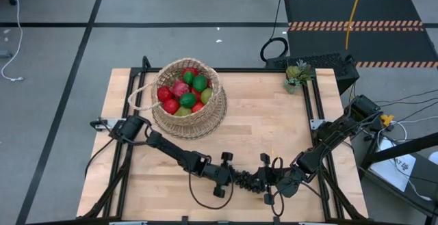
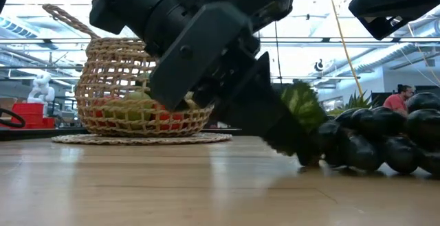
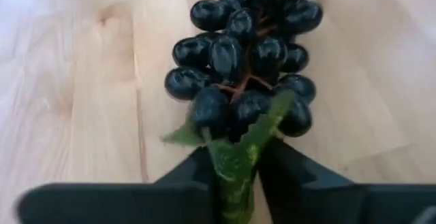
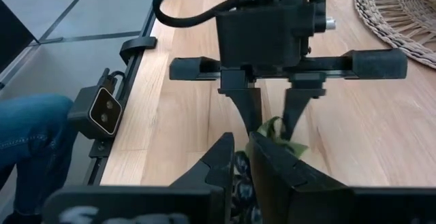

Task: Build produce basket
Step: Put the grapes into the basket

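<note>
A light wooden table [image 1: 274,136] is seen from above, its far half bearing the round woven basket [image 1: 188,119] at about eleven o'clock from the table's centre. The basket is filled with red and green produce [image 1: 183,91], and a thin loop handle is shown at its nine o'clock side. The two dark arms are directed toward one another along the near edge, at about six o'clock from the centre. The left gripper [image 1: 233,177] is clenched on the green leaf [image 3: 238,163] at the stem end of the dark grape bunch [image 3: 248,54], the leaf being pinched between its two fingers while the bunch is laid flat on the wood. The right gripper [image 1: 272,181] is placed at the opposite end of the bunch, at the three o'clock side, with its fingers drawn narrowly together over the grapes [image 4: 240,186]; whether they are gripped by it cannot be told. A small green potted plant [image 1: 296,74] is set at about one o'clock, near the far right corner and well apart from the basket.
</note>
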Available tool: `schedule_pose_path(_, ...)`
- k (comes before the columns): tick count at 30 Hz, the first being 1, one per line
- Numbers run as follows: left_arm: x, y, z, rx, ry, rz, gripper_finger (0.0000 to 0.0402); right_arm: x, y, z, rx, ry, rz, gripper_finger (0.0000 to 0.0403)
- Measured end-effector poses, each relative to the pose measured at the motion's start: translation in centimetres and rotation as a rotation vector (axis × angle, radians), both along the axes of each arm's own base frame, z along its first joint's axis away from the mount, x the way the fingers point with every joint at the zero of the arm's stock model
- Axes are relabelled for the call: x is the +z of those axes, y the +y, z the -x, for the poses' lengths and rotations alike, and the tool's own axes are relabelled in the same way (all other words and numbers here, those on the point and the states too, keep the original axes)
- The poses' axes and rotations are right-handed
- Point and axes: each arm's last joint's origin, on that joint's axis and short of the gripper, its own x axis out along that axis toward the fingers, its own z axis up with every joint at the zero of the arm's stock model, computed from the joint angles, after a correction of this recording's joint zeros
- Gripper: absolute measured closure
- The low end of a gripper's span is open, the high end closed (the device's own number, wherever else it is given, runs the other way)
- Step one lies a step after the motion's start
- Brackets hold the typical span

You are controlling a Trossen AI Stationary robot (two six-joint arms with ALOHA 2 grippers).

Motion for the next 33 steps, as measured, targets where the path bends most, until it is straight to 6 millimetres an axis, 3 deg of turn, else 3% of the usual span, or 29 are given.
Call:
schedule_pose_path(5,0.4,-0.2,-0.3,-0.014,-0.041,0.026,0.0385,0.0,0.0,0.0,0.0,0.0,0.0,0.0363)
schedule_pose_path(12,1.2,-0.1,-0.2,-0.007,-0.053,0.041,0.0385,0.0,0.0,0.0,-0.001,0.001,-0.002,0.0363)
schedule_pose_path(17,4.4,0.1,0.3,0.007,-0.096,0.067,0.0392,0.5,0.2,0.4,0.012,-0.012,-0.013,0.0363)
schedule_pose_path(27,10.4,0.3,2.7,0.028,-0.148,-0.015,0.0393,3.8,0.5,2.5,-0.01,-0.155,0.009,0.0363)
schedule_pose_path(33,14.4,0.5,4.5,0.047,-0.24,-0.067,0.0388,4.1,1.0,3.3,-0.011,-0.176,0.035,0.0363)
